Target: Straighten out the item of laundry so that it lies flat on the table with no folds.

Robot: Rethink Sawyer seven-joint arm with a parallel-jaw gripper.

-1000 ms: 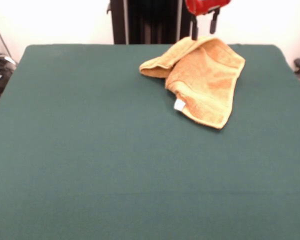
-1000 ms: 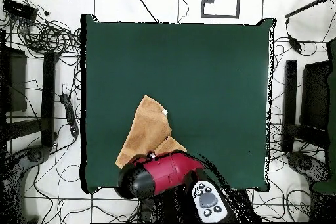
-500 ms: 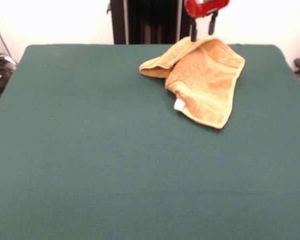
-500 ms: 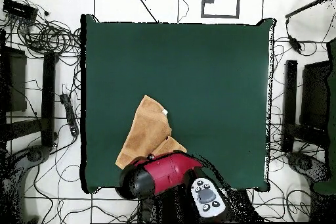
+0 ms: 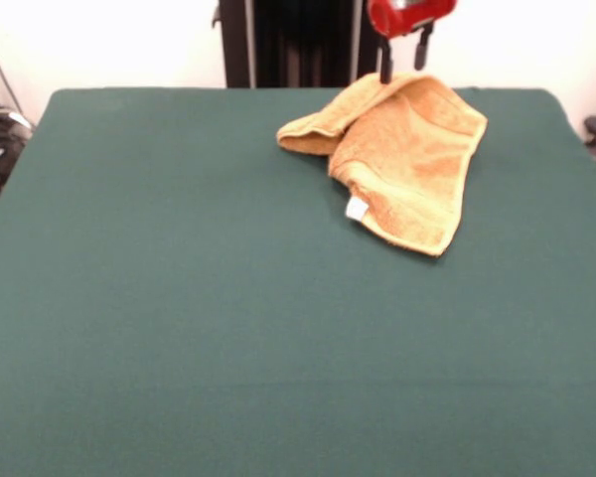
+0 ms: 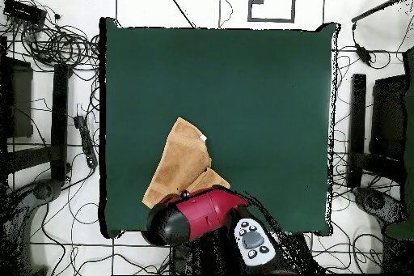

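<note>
The item of laundry [image 5: 407, 159] is an orange-yellow towel lying crumpled near the table's [image 5: 179, 298] far right corner. One flap is folded over towards the left, and a small white tag shows at its near edge. My gripper [image 5: 402, 60] hangs just above the towel's far edge, open, with its two dark fingers apart and nothing between them. In the overhead view the towel [image 6: 182, 163] lies near the table's [image 6: 242, 87] bottom left edge. There the red arm head [image 6: 198, 212] covers its lower end and hides the gripper.
Cables and equipment [image 6: 57, 46] lie on the floor round the table. A dark stand [image 5: 288, 45] rises behind the far edge beside the gripper.
The arm's wrist has shifted slightly in the overhead view. The towel lies as before and the gripper stays open above its far edge.
</note>
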